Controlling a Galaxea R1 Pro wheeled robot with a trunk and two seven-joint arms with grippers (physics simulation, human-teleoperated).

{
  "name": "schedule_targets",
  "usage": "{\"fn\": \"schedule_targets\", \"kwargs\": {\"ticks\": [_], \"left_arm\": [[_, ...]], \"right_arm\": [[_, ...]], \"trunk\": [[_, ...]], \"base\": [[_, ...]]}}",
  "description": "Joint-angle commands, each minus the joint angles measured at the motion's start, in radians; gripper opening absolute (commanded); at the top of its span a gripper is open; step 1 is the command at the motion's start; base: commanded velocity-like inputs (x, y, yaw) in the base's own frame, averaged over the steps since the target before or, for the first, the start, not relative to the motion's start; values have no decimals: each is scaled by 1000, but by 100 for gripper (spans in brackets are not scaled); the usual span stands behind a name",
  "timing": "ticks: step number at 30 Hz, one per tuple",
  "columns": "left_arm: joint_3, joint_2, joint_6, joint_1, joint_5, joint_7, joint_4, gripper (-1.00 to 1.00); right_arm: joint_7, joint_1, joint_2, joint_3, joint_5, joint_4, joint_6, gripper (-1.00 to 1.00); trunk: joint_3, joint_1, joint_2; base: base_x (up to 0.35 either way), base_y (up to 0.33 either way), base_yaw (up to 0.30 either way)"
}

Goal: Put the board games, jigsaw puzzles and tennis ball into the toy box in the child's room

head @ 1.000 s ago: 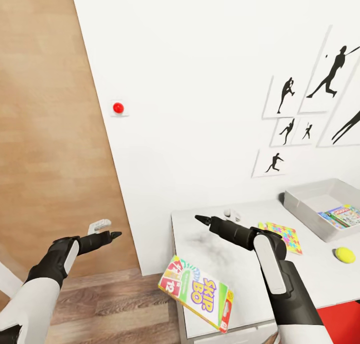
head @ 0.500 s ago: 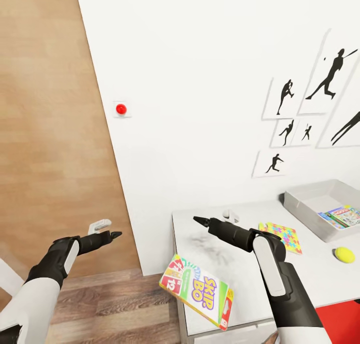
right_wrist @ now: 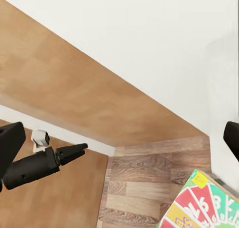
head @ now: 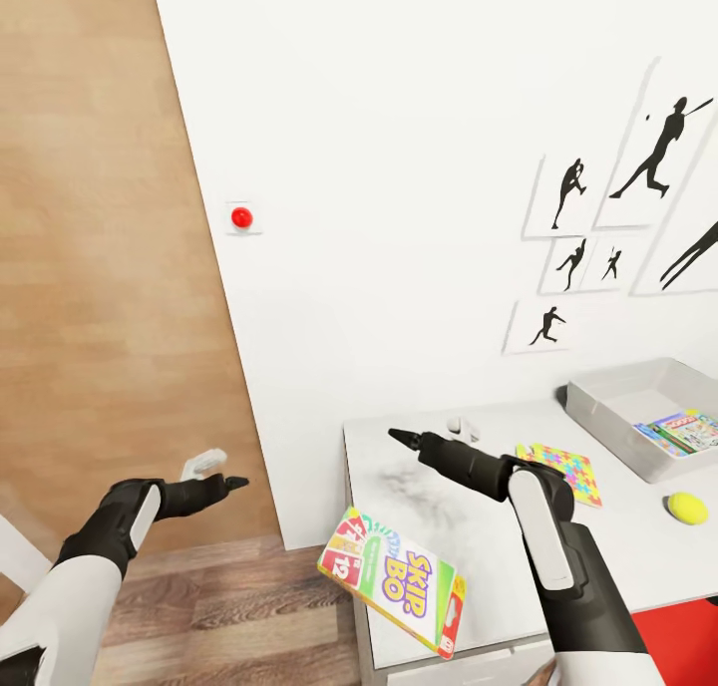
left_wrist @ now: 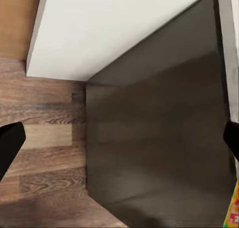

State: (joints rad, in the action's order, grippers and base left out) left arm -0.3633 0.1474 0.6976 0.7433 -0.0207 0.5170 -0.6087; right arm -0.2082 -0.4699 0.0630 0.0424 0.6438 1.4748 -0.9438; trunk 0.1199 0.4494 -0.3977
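Long pale grey-white table (head: 618, 556) runs along the white wall, w/ the shallow light-grey toy box (head: 638, 407) at its far right edge; a green Monopoly board game (head: 683, 429) already lies inside. The flat white-and-green "Skip-Bo" board game box (head: 399, 578) sits at the table's front-left corner, overhanging the left edge, long axis running diagonally from that edge back in toward the front. Multicoloured jigsaw puzzle square (head: 563, 470) lies mid-table in front of the toy box; small yellow-green tennis ball (head: 687, 508) near the right edge.

Key relation: Skip-Bo box lies below and behind the right gripper (head: 403, 435), back toward the robot, so the arm is pointing past it. Right arm is the nearer one; left gripper (head: 234, 483) hangs off the table's left side over the wood floor. Right wrist view has fingertips wide apart at the frame edges, nothing held; left wrist view likewise, spread and empty.

Vs. a sec ago: view nudged slightly, left gripper dipped a touch and rotated; right barely moved. Toys unchanged.
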Motion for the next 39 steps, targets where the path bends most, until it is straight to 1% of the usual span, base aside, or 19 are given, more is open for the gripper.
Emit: {"fn": "schedule_targets", "kwargs": {"ticks": [1,3,4,5,6,7,8,9,10,12,15,18,24,39], "left_arm": [[-5,0,10,1,0,33,5,100],[-6,1,12,1,0,68,8,100],[-5,2,15,1,-1,131,11,100],[-5,2,18,1,-2,173,12,100],[-5,3,20,1,-2,193,12,100],[-4,3,27,1,-3,230,13,100],[-4,3,37,1,-4,261,13,100],[-4,3,41,1,-4,273,13,100],[-3,3,47,1,-5,292,13,100],[-2,3,51,1,-5,304,14,100],[-5,3,55,1,-4,319,16,100],[-8,1,56,1,-1,324,17,100],[-7,-3,57,1,0,327,18,100],[-14,0,61,1,4,330,18,100]], "right_arm": [[-14,-1,1,5,-9,1,-7,100],[-19,-1,1,6,-9,1,-7,100],[-28,-1,0,7,-9,1,-8,100],[-35,-1,-1,8,-9,1,-8,100],[-38,-1,-1,8,-9,1,-9,100],[-46,-1,-3,8,-9,1,-9,100],[-53,0,-8,8,-9,1,-9,100],[-57,-1,-13,8,-8,1,-9,100],[-65,-1,-25,8,-8,1,-9,100],[-77,0,-38,8,-8,1,-8,100],[-133,0,-71,9,-8,-1,-5,100],[-168,0,-83,9,-8,-1,-2,100],[-185,0,-87,8,-8,-1,-1,100],[-182,0,-88,9,-9,-4,0,100]], "trunk": [[2,1,-2],[2,1,-2],[2,1,-2],[2,1,-2],[2,1,-2],[2,1,-2],[2,1,-2],[2,1,-2],[2,1,-2],[2,1,-2],[2,1,-2],[2,1,-2],[2,1,-2],[2,1,-2]], "base": [[0,0,0],[0,0,0],[0,0,0],[0,0,0],[0,0,0],[0,0,0],[0,0,0],[0,0,0],[0,0,0],[0,0,0],[53,0,0],[112,0,0],[29,0,0],[1,0,0]]}}
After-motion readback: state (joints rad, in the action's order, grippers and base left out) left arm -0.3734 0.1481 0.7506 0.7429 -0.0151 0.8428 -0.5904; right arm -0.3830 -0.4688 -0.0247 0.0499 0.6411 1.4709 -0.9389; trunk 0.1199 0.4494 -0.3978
